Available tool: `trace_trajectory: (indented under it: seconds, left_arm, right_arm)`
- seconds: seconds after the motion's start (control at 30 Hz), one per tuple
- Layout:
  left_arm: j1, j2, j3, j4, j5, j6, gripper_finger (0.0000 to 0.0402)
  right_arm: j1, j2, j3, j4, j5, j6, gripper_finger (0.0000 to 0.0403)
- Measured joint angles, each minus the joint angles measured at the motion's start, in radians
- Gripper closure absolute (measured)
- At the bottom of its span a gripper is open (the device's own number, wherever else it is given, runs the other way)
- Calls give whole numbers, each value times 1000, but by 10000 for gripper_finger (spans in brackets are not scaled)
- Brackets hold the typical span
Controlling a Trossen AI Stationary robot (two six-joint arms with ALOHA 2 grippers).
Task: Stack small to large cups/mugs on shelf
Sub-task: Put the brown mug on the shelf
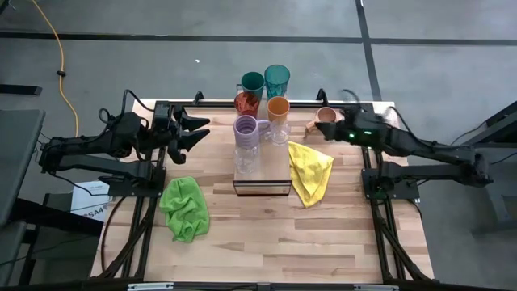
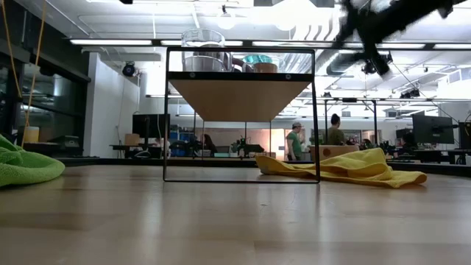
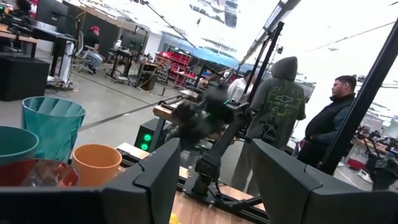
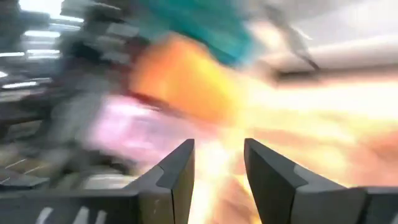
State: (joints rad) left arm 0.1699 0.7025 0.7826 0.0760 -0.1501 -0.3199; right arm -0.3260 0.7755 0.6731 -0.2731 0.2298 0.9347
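Observation:
The shelf (image 1: 275, 171) stands mid-table, its plank running from far to near. On it stand two teal tumblers (image 1: 277, 78) (image 1: 253, 82), an amber tumbler (image 1: 247, 103), an orange cup (image 1: 278, 107), a lavender mug (image 1: 245, 128) and two clear glasses (image 1: 246, 158). A tan mug (image 1: 326, 115) is at the far right, right beside my right gripper (image 1: 325, 131). My right gripper (image 4: 219, 168) is open with nothing between its fingers; its view is blurred. My left gripper (image 1: 203, 129) is open and empty, left of the shelf, and also shows in the left wrist view (image 3: 216, 168).
A yellow cloth (image 1: 311, 171) lies right of the shelf and a green cloth (image 1: 186, 208) at the near left. The near half of the table (image 1: 266, 242) is mostly bare wood. People stand in the room beyond the table's right side (image 3: 280, 106).

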Motion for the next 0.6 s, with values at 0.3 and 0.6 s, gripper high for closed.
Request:
trace_trajectory:
  seconds: [0.3, 0.6]
  left_arm:
    - [0, 0, 0, -1, 0, -3, 220]
    - [0, 0, 0, -1, 0, -3, 220]
  right_arm:
    - [-252, 239, 0, -316, 27, 230, 272]
    - [-420, 421, 0, -254, 51, 353, 272]
